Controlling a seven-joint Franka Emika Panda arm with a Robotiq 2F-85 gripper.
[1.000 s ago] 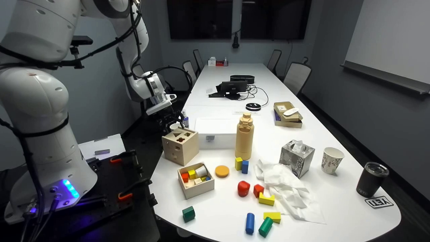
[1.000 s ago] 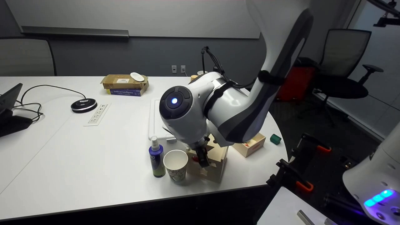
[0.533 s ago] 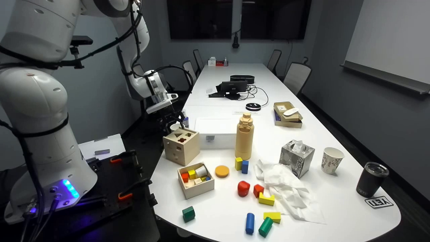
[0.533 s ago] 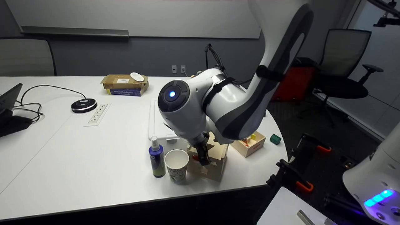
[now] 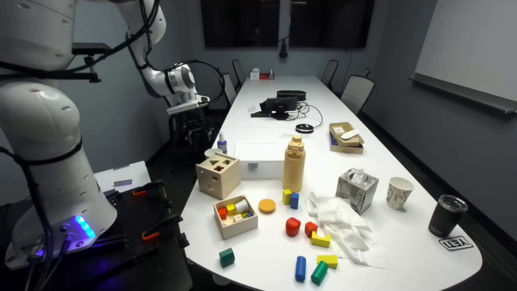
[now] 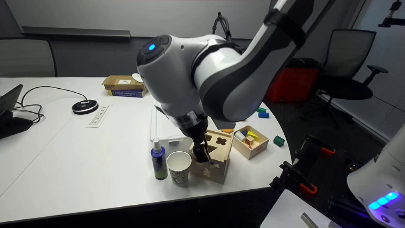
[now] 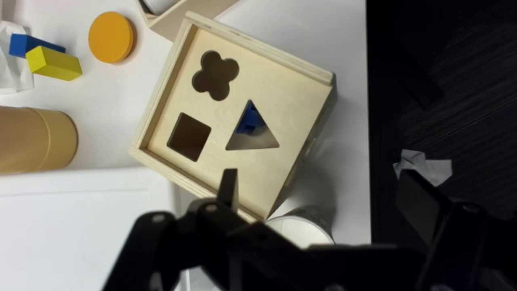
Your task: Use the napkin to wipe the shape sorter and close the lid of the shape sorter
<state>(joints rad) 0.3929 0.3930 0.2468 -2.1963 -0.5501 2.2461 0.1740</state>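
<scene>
Smooth light-wood box [image 5: 230, 178], cube-shaped, stands on white counter [image 5: 264, 254], flat lid [image 7: 291, 89] in place on top, pierced by clover, square and triangle holes. Near it hangs black mechanical hand [image 7: 323, 188], fingers spread wide, raised clear of wood. Thin paper napkin [image 5: 343, 226], crumpled in loose white folds, lies well apart from hand, beside grey leaf-patterned tissue box [image 5: 351, 192].

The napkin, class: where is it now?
In an exterior view, the napkin lies on the table right of centre, between the tissue box and notched yellow block.
</scene>
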